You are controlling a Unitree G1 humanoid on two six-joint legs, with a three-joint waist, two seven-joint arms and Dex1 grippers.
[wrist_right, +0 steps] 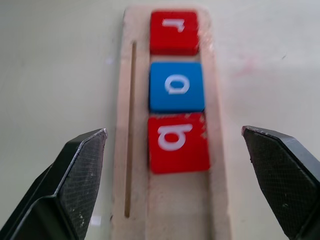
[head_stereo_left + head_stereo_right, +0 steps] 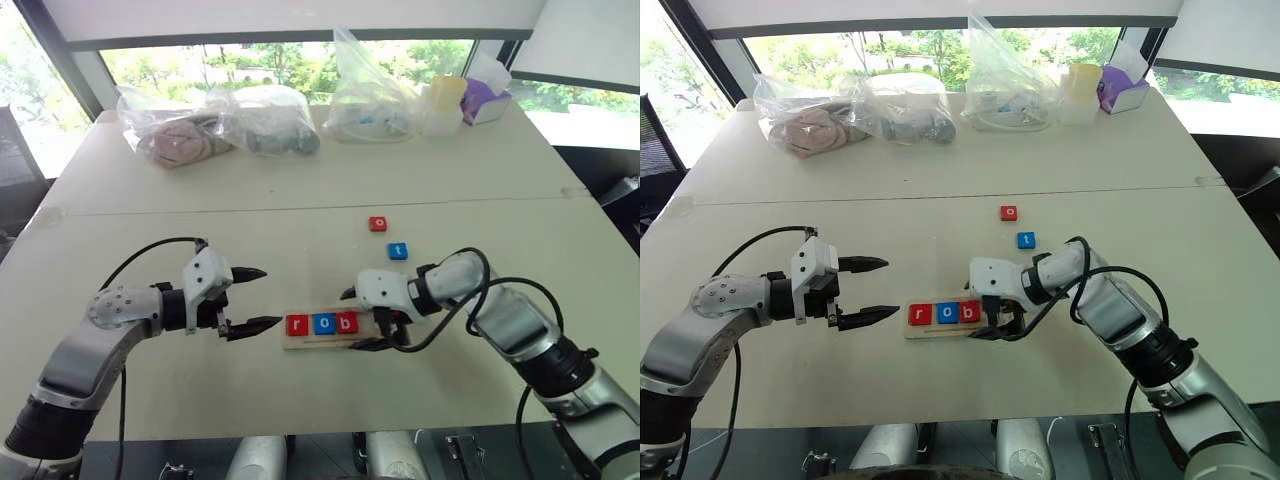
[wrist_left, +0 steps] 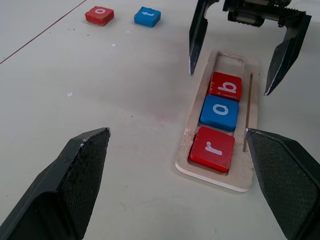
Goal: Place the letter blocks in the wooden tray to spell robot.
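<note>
On the white table [image 2: 300,190], the wooden tray [image 2: 300,343] is lying with three letter blocks sitting inside: a red r [image 2: 297,324], a blue o [image 2: 323,323] and a red b [image 2: 346,322]. Two more blocks are waiting beyond the tray, a red o [image 2: 378,224] and a blue t [image 2: 398,251]. Left of the tray, the left gripper [image 2: 255,298] is hanging wide open, holding nothing.

Over the tray's empty end in the left wrist view, the right gripper [image 3: 241,55] is spreading wide, holding nothing.

Between two black fingers [image 1: 75,175] in the right wrist view, the b is sitting in the tray, touched by neither.
</note>
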